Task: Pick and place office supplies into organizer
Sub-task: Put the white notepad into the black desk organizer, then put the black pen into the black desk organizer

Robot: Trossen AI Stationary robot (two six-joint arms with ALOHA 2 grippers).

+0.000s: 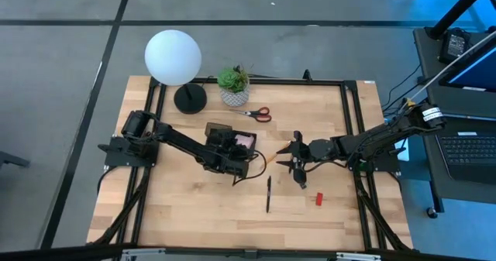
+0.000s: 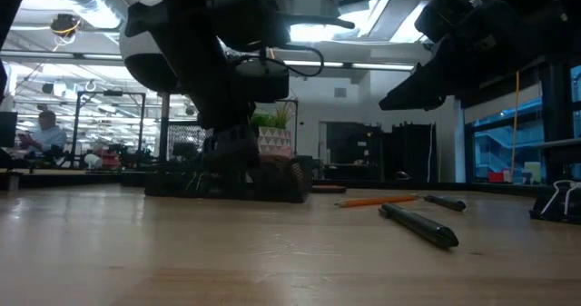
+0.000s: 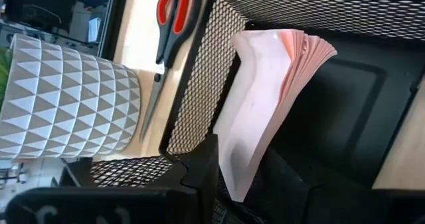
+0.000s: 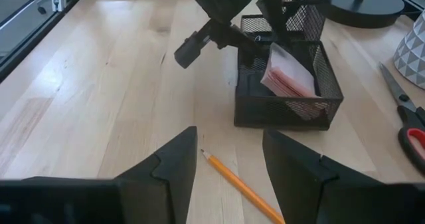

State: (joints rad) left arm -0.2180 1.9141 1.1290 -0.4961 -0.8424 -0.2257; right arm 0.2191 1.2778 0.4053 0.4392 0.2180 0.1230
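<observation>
The black mesh organizer (image 1: 219,129) stands mid-table, also in the left wrist view (image 3: 199,84) and the right wrist view (image 4: 285,108). A pink sticky-note pad (image 3: 265,98) leans tilted inside its low compartment, lower end on the floor, upper edge toward the mesh wall. My left gripper (image 3: 246,177) hangs over that compartment, slanting down, open, its fingers on either side of the pad's near end. My right gripper (image 4: 229,161) hovers open to the organizer's right, above an orange pencil (image 4: 239,184) that lies flat on the table. My left gripper stands with its fingers on either side of the pad's near end (image 3: 236,174). One finger (image 3: 202,171) shows right beside the pad's pale face. Whether it touches the pad I cannot tell. The pad rests in the organizer.
Red-handled scissors (image 1: 260,114) lie beyond the organizer beside a potted plant (image 1: 232,87) and a lamp base (image 1: 190,98). A black pen (image 1: 268,193) and a small red block (image 1: 318,199) lie toward the near edge. Bare wood stretches at the near left.
</observation>
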